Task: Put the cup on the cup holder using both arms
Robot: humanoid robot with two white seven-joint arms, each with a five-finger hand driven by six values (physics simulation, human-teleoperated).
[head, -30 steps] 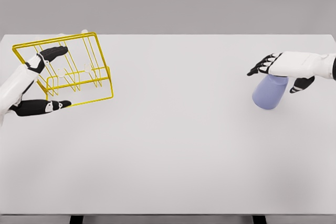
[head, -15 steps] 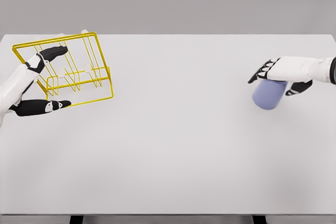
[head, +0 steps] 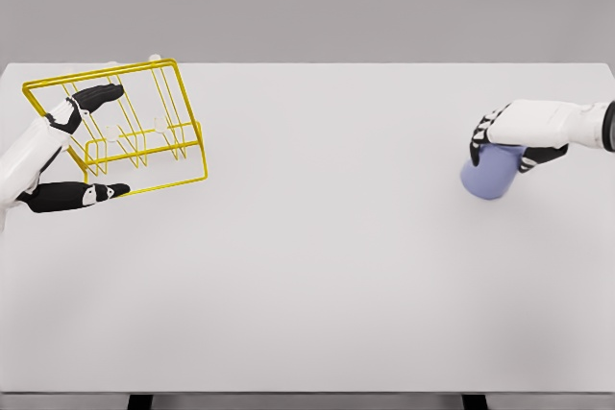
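Nothing has moved on the left side: the left robot hand (head: 67, 156) is at the same place as a second ago, fingers spread and relaxed around the edge of the yellow wire cup holder (head: 120, 132), which sits tilted near the far left corner of the desk (head: 307, 276). The change is on the right. The right robot hand (head: 509, 132) has come down and its fingers have curled onto the top of the blue cup (head: 490, 175), which stands on the desk, well apart from the holder. I judge the grasp is closing, so lifting comes next
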